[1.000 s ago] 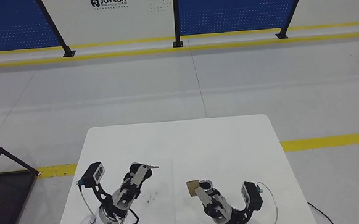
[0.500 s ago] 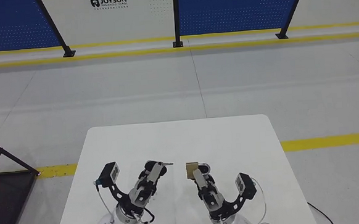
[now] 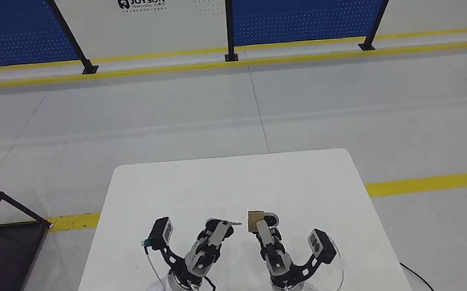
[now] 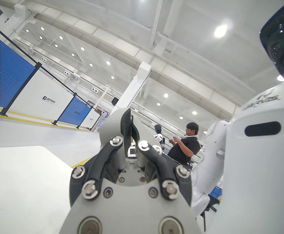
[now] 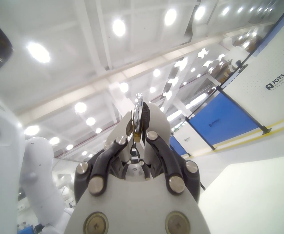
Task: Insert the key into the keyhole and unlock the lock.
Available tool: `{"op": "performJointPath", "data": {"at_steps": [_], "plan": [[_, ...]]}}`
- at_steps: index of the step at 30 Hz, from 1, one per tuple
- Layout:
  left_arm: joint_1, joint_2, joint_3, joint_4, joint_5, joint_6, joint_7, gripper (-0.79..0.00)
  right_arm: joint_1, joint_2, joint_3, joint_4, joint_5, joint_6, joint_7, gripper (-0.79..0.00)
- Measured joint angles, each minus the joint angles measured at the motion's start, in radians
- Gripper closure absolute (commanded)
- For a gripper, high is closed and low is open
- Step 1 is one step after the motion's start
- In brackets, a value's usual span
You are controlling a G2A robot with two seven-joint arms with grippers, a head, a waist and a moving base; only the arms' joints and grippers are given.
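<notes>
The left end effector grips the key, the right end effector the lock; insertion and turning remain.

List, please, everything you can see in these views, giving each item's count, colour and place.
white rectangular table: one, white, in front of the robot.
brass-coloured metal padlock: one, brass with a silver shackle, held above the table's near part.
small silver metal key: one, silver, held close beside the padlock, tip towards it.
blue and white barrier panels: several, along the far side of the floor.
yellow floor lines: several, yellow, beside the table and below the barriers.
black metal frame: one, black, on the floor beside the table.
left gripper: one, grey and black, shut on the key.
right gripper: one, grey and black, shut on the padlock.
</notes>
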Motion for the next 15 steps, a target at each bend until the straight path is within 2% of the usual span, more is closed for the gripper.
{"op": "performJointPath", "data": {"at_steps": [15], "plan": [[-0.013,-0.015,0.013,0.018,0.006,0.009,-0.026,0.000,-0.012,-0.011,0.010,0.014,-0.023,-0.013,-0.011,0.000]]}}
